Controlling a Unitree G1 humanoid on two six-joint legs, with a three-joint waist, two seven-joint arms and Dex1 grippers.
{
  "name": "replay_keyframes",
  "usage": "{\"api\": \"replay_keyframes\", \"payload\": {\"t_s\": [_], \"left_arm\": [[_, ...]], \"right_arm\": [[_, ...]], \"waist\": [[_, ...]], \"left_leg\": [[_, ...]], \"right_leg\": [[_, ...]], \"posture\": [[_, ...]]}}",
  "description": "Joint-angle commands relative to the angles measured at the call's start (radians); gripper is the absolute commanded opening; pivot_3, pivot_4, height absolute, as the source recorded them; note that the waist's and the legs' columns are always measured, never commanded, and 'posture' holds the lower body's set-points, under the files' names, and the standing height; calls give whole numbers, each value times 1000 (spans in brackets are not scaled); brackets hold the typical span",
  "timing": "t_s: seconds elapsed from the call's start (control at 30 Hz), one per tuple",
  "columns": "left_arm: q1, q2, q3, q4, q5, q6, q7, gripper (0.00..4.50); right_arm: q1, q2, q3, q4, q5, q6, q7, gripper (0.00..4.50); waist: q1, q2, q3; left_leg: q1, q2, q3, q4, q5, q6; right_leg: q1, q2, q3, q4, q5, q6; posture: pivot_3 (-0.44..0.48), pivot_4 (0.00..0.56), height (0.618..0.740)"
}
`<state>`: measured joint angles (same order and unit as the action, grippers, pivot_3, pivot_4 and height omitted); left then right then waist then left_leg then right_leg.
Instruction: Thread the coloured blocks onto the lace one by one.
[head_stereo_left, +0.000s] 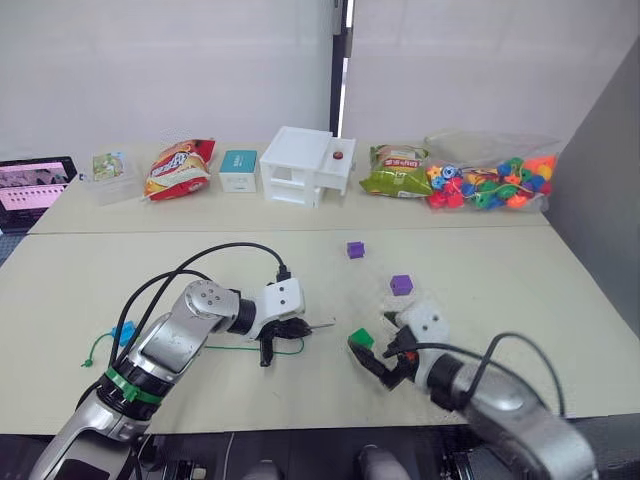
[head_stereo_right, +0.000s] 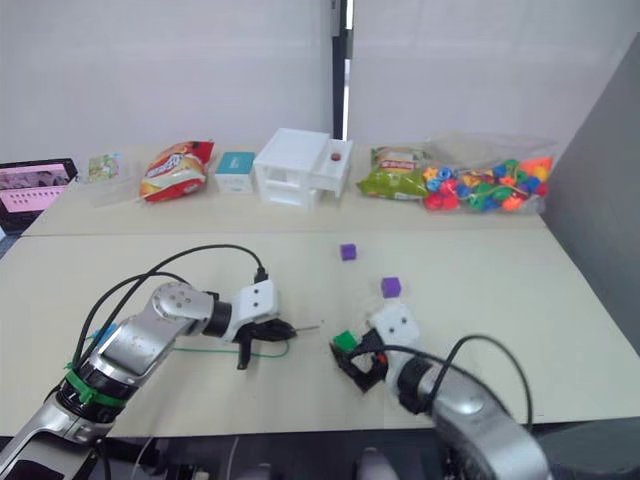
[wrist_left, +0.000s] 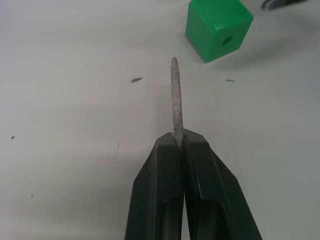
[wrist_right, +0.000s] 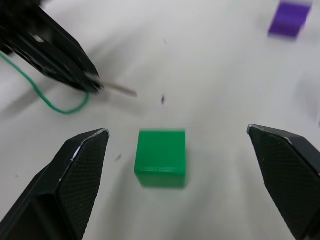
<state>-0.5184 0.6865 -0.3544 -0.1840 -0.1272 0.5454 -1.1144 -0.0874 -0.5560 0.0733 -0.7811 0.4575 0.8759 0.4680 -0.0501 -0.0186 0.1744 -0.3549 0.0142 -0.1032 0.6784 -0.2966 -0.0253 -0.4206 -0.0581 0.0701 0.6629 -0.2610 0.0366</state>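
Observation:
My left gripper is shut on the stiff pale tip of the green lace, which trails left across the table. The tip points at a green block and stops short of it. This block rests on the table between the fingers of my open right gripper, untouched by either finger. Two purple blocks lie farther back. A blue block sits by the lace's far end, near my left forearm.
Along the back table stand a clear bag of round beads, a green snack bag, a white drawer box, a teal box, a red snack bag and a laptop.

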Motion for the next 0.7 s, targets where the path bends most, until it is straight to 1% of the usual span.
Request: {"api": "replay_keyframes", "payload": {"t_s": [0.03,0.1,0.13,0.2,0.27,0.3,0.37,0.43,0.5,0.57,0.7], "left_arm": [[32,71,46,-77,-36,5,-47,0],[50,99,51,-106,-53,14,-62,0],[58,109,54,-119,-62,18,-68,0],[76,130,62,-148,-76,28,-77,0],[89,143,63,-168,-78,32,-80,0],[100,147,63,-184,-82,39,-77,0],[121,149,63,-213,-88,54,-65,0],[139,149,62,-236,-89,66,-52,0],[155,147,68,-263,-94,86,-35,0],[165,145,75,-286,-101,106,-21,0],[180,148,78,-311,-106,123,-5,0]], "right_arm": [[-125,-170,-2,31,130,-14,309,4481],[-195,-260,68,119,108,-72,459,4481],[-231,-296,115,171,64,-135,532,4481],[-329,-323,210,309,-35,-286,669,4481],[-402,-309,265,420,-99,-397,744,4481],[-458,-294,311,511,-164,-503,791,4481],[-556,-247,372,680,-255,-672,857,4481],[-627,-200,404,815,-307,-798,910,4481],[-681,-162,424,919,-334,-881,971,4481],[-709,-138,440,994,-353,-946,1026,4481],[-722,-100,444,1078,-372,-1017,1089,4481]], "waist": [[-4,0,0],[2,0,0],[4,0,0],[8,0,1],[6,-1,1],[6,-1,1],[2,-1,1],[1,-1,1],[2,-1,1],[5,-1,1],[9,-1,1]], "left_leg": [[0,0,1,0,0,0],[1,0,-1,-1,0,1],[1,0,0,0,0,1],[-1,0,0,0,0,1],[-2,0,2,1,0,1],[-2,0,2,1,0,1],[-1,0,2,1,0,1],[-1,0,3,1,0,1],[-1,1,2,1,0,1],[-1,0,2,0,0,1],[-3,0,1,1,0,1]], "right_leg": [[0,0,0,0,0,0],[1,0,-1,0,0,0],[1,0,-1,0,0,0],[2,-1,-1,-2,0,0],[1,-1,0,-5,0,0],[1,-1,0,-6,0,0],[1,-1,0,-5,0,0],[0,-1,0,-5,0,0],[-1,-1,0,0,0,0],[-2,-1,0,0,0,0],[-2,-3,-1,-1,0,0]], "posture": [[0,150,740],[0,150,740],[0,150,740],[0,150,740],[0,150,740],[0,150,740],[0,150,740],[0,150,740],[0,150,740],[0,150,740],[0,150,740]]}}
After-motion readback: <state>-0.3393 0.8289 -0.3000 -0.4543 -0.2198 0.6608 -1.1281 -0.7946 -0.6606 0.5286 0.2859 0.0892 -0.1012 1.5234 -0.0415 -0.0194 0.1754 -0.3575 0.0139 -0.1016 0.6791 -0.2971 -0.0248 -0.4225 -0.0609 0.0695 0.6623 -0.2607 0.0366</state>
